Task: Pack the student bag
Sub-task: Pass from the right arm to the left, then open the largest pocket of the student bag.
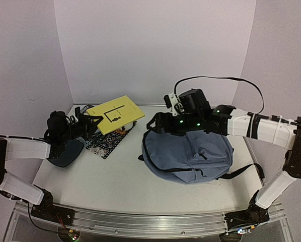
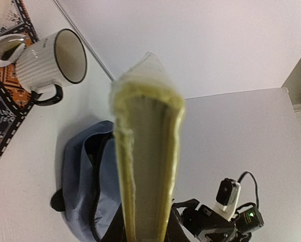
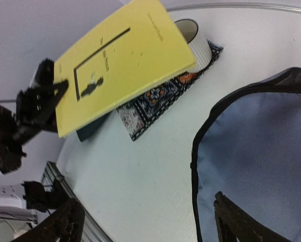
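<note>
The blue-grey student bag (image 1: 191, 154) lies on the table right of centre; it also shows in the left wrist view (image 2: 82, 176) and the right wrist view (image 3: 261, 151). My left gripper (image 1: 90, 121) is shut on a thin yellow book (image 1: 115, 113) and holds it tilted above the table at the far left. The left wrist view shows the book edge-on (image 2: 148, 166); the right wrist view shows its cover (image 3: 120, 60). My right gripper (image 1: 153, 122) is open at the bag's upper left edge, with one finger (image 3: 231, 219) over the fabric and the other (image 3: 65, 224) over the table.
A white mug with a dark rim (image 2: 52, 60) stands on a patterned mat (image 1: 107, 141) under the raised book. A dark teal tray (image 1: 65, 154) lies at the left edge. Black straps (image 1: 241, 171) trail from the bag's right side. Walls close off the back and sides.
</note>
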Action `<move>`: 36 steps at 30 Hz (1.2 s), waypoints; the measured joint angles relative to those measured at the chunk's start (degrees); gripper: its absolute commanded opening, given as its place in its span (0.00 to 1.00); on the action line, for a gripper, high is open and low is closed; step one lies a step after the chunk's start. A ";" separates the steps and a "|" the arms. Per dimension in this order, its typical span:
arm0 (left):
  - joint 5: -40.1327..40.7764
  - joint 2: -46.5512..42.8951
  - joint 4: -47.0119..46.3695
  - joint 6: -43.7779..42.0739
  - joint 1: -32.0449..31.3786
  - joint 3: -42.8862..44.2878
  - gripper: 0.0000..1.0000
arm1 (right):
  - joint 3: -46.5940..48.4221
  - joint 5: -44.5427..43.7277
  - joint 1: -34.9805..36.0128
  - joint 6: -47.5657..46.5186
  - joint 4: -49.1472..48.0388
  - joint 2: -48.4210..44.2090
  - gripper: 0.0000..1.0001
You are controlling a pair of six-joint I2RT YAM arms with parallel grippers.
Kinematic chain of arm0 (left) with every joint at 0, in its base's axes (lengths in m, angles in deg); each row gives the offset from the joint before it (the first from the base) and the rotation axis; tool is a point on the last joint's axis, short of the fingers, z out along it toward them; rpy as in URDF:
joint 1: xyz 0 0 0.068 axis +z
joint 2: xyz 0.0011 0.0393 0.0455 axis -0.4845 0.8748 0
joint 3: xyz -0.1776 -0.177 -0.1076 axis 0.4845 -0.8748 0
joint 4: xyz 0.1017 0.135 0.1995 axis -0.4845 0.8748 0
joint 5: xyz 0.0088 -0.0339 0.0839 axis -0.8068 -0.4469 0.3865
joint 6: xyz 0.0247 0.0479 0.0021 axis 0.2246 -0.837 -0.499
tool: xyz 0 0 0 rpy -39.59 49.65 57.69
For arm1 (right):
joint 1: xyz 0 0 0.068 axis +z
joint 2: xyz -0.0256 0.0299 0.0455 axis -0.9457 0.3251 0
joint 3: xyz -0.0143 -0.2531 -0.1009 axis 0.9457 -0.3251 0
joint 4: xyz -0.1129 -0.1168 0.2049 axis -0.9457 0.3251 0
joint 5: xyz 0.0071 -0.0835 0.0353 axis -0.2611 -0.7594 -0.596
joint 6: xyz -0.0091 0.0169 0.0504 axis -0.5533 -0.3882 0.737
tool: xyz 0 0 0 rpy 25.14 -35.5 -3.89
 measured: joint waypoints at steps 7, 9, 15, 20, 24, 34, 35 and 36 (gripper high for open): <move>-3.23 -0.96 5.77 -2.91 6.16 -0.13 0.00 | 15.61 -16.24 10.34 -11.96 19.43 12.90 0.94; -3.87 -1.29 6.47 -3.56 6.95 -0.13 0.00 | 18.51 -20.04 12.15 -13.86 23.85 16.11 0.94; -6.21 -2.36 9.11 -5.62 7.52 -0.13 0.00 | 30.64 -33.70 17.25 -19.17 36.17 28.72 0.93; -6.93 -2.36 10.38 -6.75 7.61 -0.13 0.00 | 36.22 -43.78 20.11 -20.72 42.91 36.44 0.88; -7.26 -2.36 11.32 -6.95 7.63 -0.13 0.00 | 36.81 -49.62 21.38 -20.94 45.33 39.34 0.88; -7.65 -2.36 11.91 -6.97 7.63 -0.13 0.00 | 38.05 -58.18 22.16 -21.84 48.54 45.53 0.74; -7.74 -2.36 11.91 -6.97 7.63 -0.13 0.00 | 38.18 -58.99 22.18 -21.99 48.85 45.92 0.69; -7.78 -2.36 11.91 -6.97 7.63 -0.13 0.00 | 38.21 -59.84 22.21 -21.97 49.16 46.21 0.64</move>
